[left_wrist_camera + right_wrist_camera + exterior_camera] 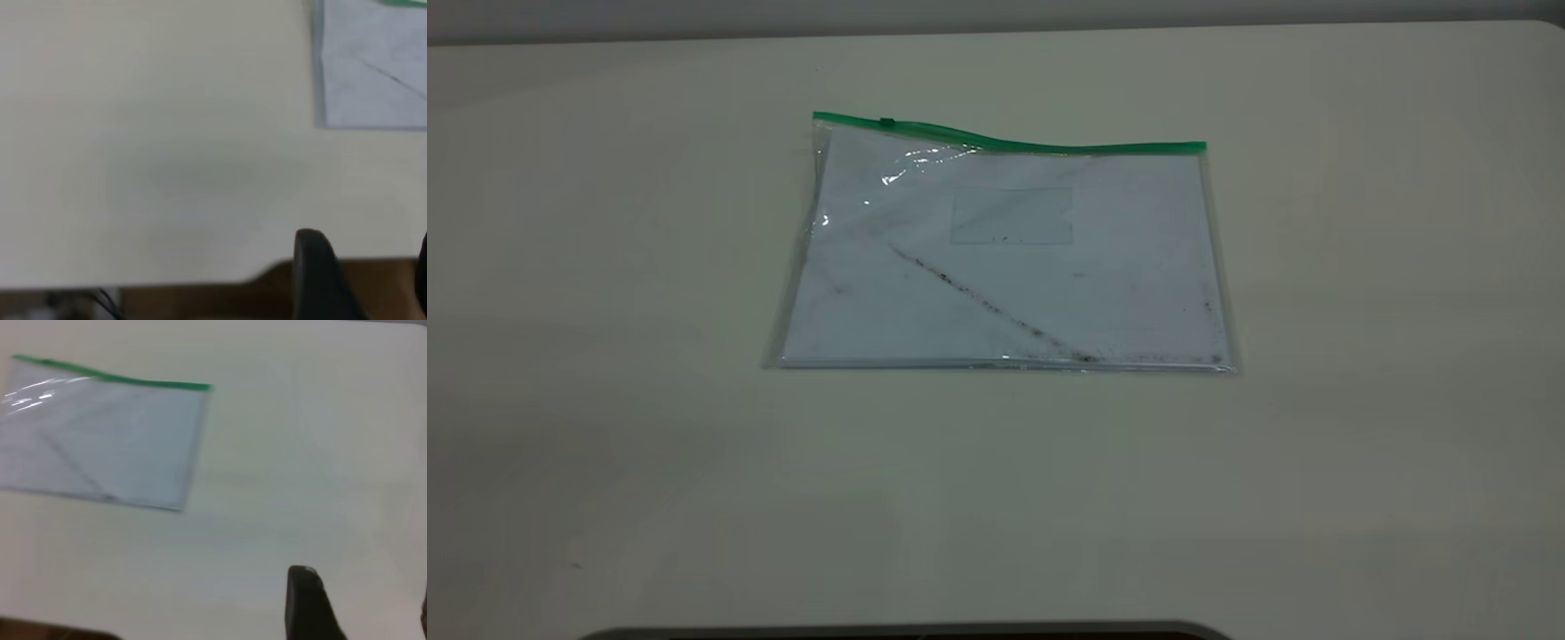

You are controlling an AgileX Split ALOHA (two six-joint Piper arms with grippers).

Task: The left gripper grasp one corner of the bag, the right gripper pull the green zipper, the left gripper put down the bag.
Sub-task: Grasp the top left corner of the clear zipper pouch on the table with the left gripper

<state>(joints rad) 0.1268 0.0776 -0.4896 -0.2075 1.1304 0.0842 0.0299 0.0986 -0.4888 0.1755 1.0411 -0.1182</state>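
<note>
The bag [1005,267] lies flat on the white table, a clear pouch with a white sheet, a dark diagonal smudge line and a small card pocket. The green zipper [1005,140] runs along its far edge, with the slider tab [887,122] near the left end. The far left corner is slightly buckled. Neither gripper shows in the exterior view. My left gripper [367,235] is open and empty over the table's near edge, well away from the bag [373,67]. My right gripper [363,587] is open and empty, well away from the bag [100,440] and its zipper [113,377].
The white table [605,400] extends around the bag on all sides. A dark curved edge [907,633] shows at the bottom of the exterior view. Brown floor [200,303] lies beyond the table edge in the left wrist view.
</note>
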